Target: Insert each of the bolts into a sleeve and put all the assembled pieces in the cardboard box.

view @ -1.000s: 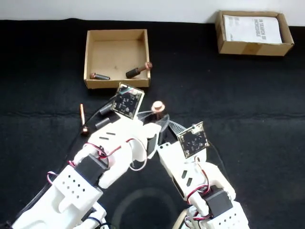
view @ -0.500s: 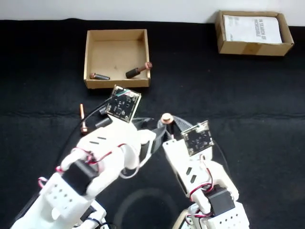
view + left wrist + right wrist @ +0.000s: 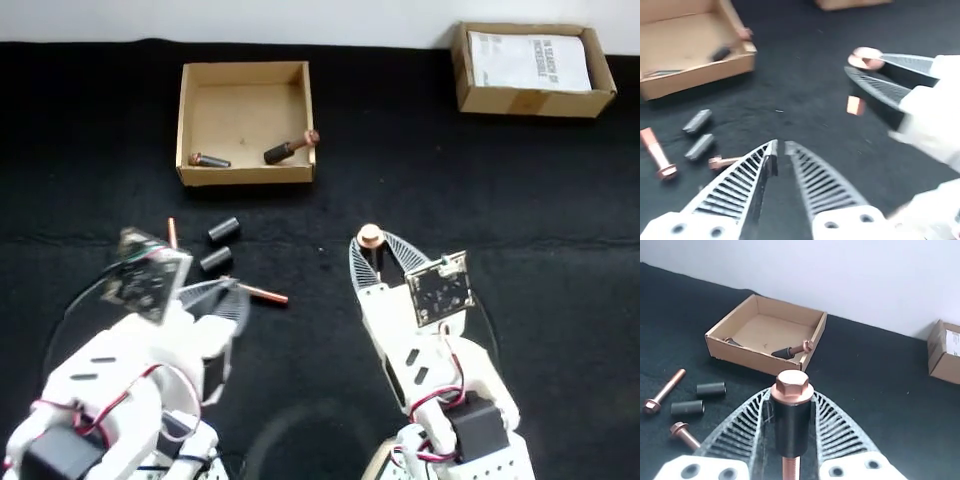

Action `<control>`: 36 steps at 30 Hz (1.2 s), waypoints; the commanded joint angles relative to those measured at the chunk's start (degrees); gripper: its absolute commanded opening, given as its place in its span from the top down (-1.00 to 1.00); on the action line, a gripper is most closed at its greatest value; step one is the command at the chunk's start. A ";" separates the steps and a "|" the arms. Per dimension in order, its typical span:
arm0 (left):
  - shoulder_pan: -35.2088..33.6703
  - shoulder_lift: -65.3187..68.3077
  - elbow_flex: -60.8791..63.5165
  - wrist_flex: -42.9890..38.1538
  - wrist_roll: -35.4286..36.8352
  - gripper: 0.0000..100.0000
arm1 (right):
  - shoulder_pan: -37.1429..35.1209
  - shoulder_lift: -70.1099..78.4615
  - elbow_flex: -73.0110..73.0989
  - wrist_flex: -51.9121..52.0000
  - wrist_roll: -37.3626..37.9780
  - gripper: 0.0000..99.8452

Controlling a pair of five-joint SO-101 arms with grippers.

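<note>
The right tool (image 3: 370,250) grips a sleeved bolt (image 3: 369,236), its copper head standing at the fingertips. The left tool (image 3: 230,292) has its fingers drawn together with nothing between them. A loose bolt (image 3: 262,294) lies on the black worktop (image 3: 520,250) just off its tips. A near sleeve (image 3: 215,260) and a far sleeve (image 3: 223,229) lie just ahead of the left tool, and a second bolt (image 3: 172,230) is off to their side. Well beyond both tools, the cardboard box (image 3: 187,120) holds two assembled pieces (image 3: 290,148).

2 assembled pieces (image 3: 291,148) lie in the cardboard box (image 3: 245,176), 2 sleeves (image 3: 223,229) just before it.
</note>
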 commanded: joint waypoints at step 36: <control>-29.41 -18.07 48.40 -16.00 -10.11 0.98 | 1.80 76.88 -62.55 23.08 0.53 0.98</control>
